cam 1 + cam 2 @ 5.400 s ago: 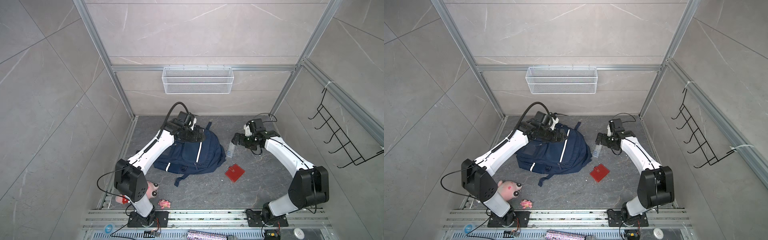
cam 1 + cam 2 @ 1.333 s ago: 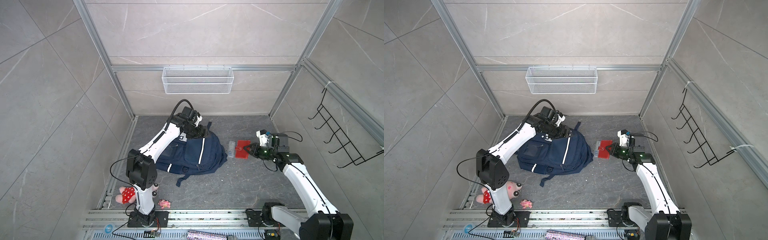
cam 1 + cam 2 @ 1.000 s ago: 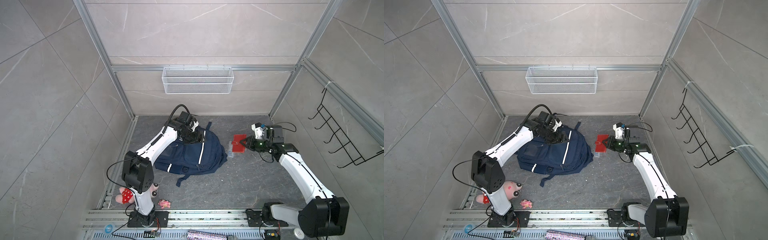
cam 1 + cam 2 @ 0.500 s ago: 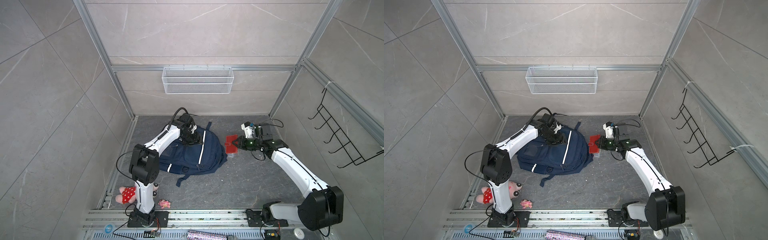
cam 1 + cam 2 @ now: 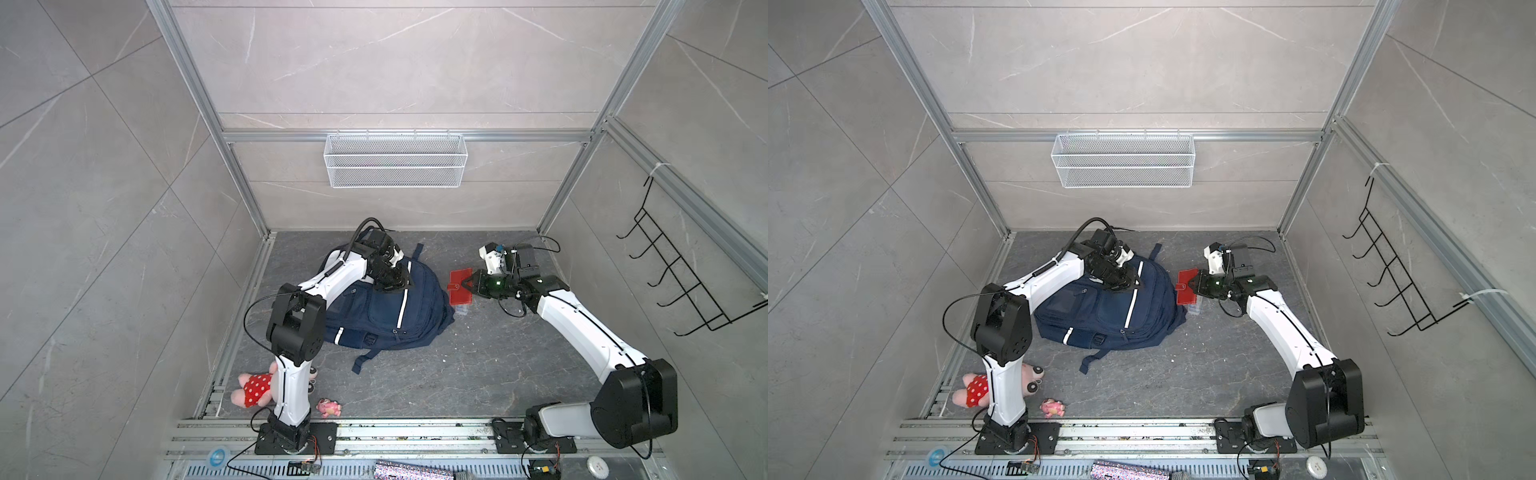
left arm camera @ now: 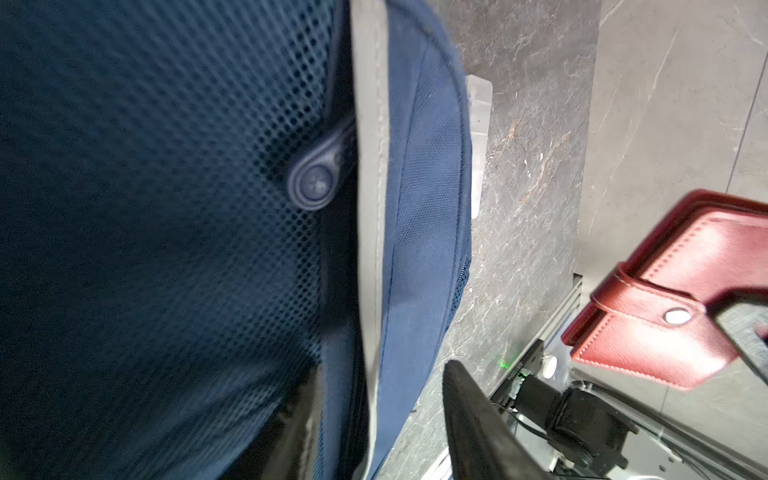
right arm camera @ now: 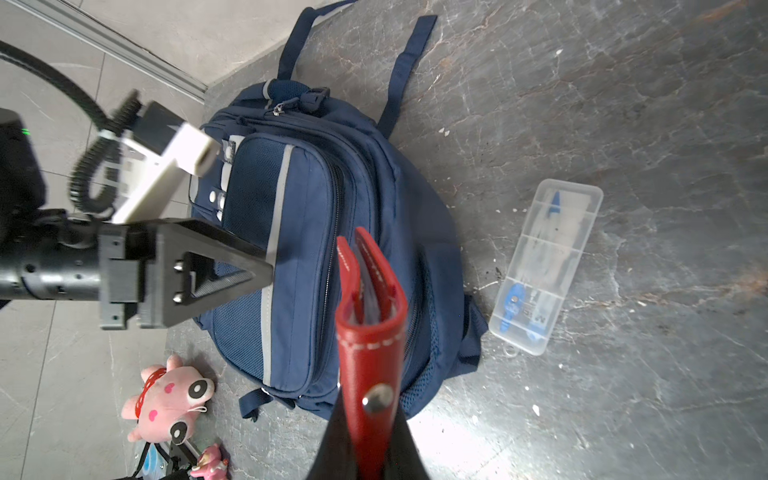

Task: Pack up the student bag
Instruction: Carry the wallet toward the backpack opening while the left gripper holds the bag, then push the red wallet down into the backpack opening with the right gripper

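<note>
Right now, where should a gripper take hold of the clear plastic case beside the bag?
Probably across the narrow width of the clear plastic case, from straight above, near its middle. It lies flat on the floor, long and slim, its long sides free; the student bag crowds only one corner.

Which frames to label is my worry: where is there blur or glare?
Left wrist view: the student bag fills the lens, soft and smeared. Right wrist view: red wallet blurs near the lens, clear case crisp, glare on the floor. Both top views: sharp, evenly lit.
</note>
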Action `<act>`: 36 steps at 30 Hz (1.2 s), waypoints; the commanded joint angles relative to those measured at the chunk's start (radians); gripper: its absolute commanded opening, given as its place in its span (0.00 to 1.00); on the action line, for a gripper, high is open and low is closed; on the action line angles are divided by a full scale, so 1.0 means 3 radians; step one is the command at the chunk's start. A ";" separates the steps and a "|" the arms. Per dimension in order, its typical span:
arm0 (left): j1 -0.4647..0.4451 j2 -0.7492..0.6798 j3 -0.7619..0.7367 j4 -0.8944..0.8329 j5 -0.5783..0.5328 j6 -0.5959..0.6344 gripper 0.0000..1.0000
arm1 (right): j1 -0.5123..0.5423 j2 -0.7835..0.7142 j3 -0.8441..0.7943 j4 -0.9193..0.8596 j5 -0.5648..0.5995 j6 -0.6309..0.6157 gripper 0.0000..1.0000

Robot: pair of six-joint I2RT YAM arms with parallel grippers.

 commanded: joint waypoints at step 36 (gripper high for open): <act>0.0480 -0.1138 -0.0600 0.1341 0.1533 -0.0561 0.00 | 0.0379 -0.0129 -0.0154 0.0938 -0.0434 0.0705 0.00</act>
